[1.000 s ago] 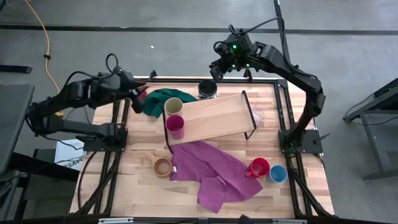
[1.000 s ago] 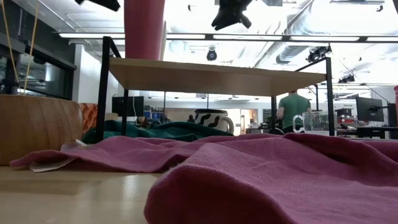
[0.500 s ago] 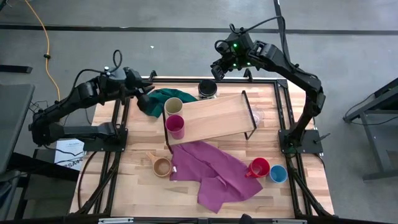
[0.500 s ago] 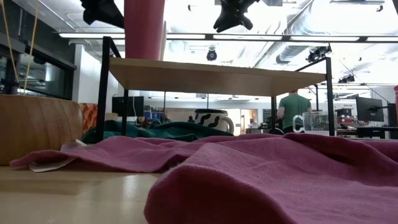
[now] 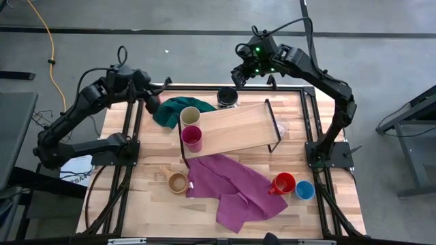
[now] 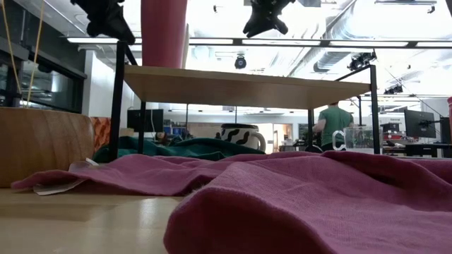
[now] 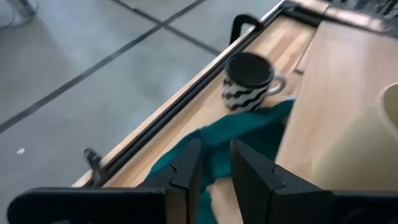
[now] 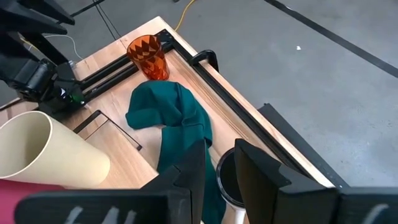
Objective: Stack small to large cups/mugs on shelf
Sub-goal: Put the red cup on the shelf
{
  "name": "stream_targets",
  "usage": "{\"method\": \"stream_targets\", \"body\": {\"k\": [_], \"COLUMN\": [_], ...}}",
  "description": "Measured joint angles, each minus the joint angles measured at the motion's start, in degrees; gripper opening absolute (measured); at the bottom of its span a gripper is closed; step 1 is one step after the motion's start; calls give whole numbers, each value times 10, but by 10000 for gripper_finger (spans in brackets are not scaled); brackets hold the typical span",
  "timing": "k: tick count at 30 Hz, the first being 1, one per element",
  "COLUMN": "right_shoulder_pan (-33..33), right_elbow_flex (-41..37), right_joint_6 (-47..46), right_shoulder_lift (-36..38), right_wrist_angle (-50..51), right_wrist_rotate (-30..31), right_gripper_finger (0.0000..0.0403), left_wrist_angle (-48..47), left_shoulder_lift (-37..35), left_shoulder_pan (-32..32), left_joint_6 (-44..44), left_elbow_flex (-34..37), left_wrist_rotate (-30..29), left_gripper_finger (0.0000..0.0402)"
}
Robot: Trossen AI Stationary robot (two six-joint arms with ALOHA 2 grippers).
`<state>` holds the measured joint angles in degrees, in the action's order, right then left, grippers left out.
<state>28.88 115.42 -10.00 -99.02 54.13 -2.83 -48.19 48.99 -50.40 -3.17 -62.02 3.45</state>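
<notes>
Eight cups in all: on the low light-wood shelf (image 5: pixel 235 128), a cream cup (image 5: pixel 189 116) and magenta cup (image 5: pixel 192 138) at 9 o'clock. On the slatted worktop (image 5: pixel 146 197) sit six, all empty: striped mug (image 5: pixel 227 97), clear glass (image 5: pixel 281 126), wooden cup (image 5: pixel 177 182), red mug (image 5: pixel 283 184), blue cup (image 5: pixel 304 190), red tumbler (image 8: pixel 148 57). Left gripper (image 5: pixel 151 104) at 10 o'clock and right gripper (image 5: pixel 238 77) at 12 hover, fingers slightly parted, holding nothing.

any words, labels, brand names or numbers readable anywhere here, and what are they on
No text can be read in any view.
White paper sheet under the left arm's base, beside the table: dark print, too small to read.
Striped mug, cream cup and magenta cup: no lettering visible.
</notes>
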Motion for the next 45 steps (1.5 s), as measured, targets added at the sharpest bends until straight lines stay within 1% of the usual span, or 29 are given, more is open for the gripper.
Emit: {"method": "stream_targets", "body": {"k": [9,15,19,21,24,31,34,37,40,45], "right_shoulder_pan": [0,0,0,0,0,-2,-2,-4,-9,-27], "right_elbow_flex": [0,0,0,0,0,0,0,0,0,0], "right_joint_6": [0,1,19,28,44,67,74,75,75,88], "right_shoulder_lift": [0,0,0,0,0,0,0,0,0,0], "right_wrist_angle": [0,13,27,32,35,35,35,35,37,52], "right_wrist_rotate": [-12,-46,-64,-81,-86,-129,-147,-158,-183,-201], "right_gripper_finger": [78,78,78,78,78,78,78,78,78,78], "left_wrist_angle": [-48,-78,-103,-117,-126,-149,-169,-169,-166,-163], "left_shoulder_lift": [30,38,39,42,41,44,50,57,68,95], "left_shoulder_pan": [-38,-58,-75,-86,-103,-132,-134,-134,-134,-134], "left_joint_6": [-18,-35,-43,-53,-69,-76,-89,-95,-94,-87], "left_elbow_flex": [0,0,0,0,0,0,0,0,0,0], "left_wrist_rotate": [0,-5,-6,-3,0,12,10,9,11,21], "left_gripper_finger": [74,74,74,74,74,74,74,74,74,74]}}
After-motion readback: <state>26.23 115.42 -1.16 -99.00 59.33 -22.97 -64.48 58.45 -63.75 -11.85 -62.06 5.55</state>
